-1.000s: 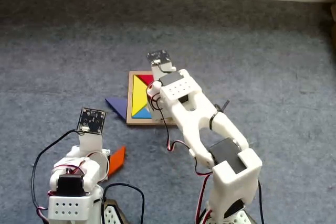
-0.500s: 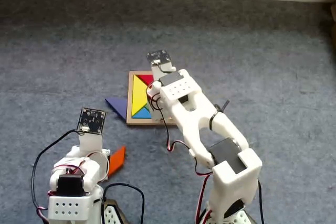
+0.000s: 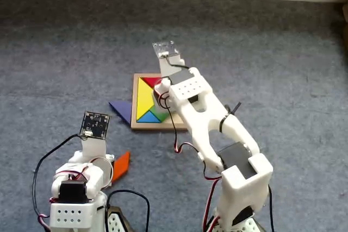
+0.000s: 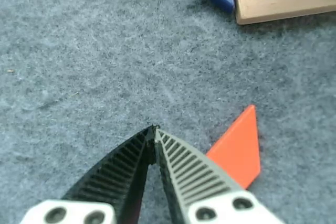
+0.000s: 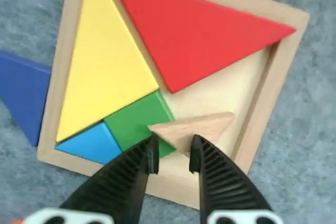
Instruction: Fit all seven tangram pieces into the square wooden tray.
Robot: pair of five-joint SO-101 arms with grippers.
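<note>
The square wooden tray [image 5: 283, 77] holds a yellow triangle [image 5: 105, 72], a red triangle [image 5: 194, 30], a green square [image 5: 139, 121] and a light blue triangle [image 5: 92, 142]. A plain wooden triangle [image 5: 191, 128] lies in the tray, its edge overlapping the green square. My right gripper [image 5: 173, 153] hovers just above it, open, one finger on each side of the triangle's near corner. A dark blue piece [image 3: 120, 108] lies on the carpet against the tray's [image 3: 133, 101] left side. My left gripper [image 4: 154, 132] rests shut beside an orange piece [image 4: 239, 150].
Grey carpet covers the whole table. The right arm [image 3: 206, 118] reaches over the tray's right half in the high view. The left arm [image 3: 81, 183] sits folded at the front left, with the orange piece [image 3: 120, 165] beside it. Open carpet surrounds the tray.
The right arm has lifted and shifted a little away from the front edge, uncovering the green square in the high view. The left arm has not moved.
</note>
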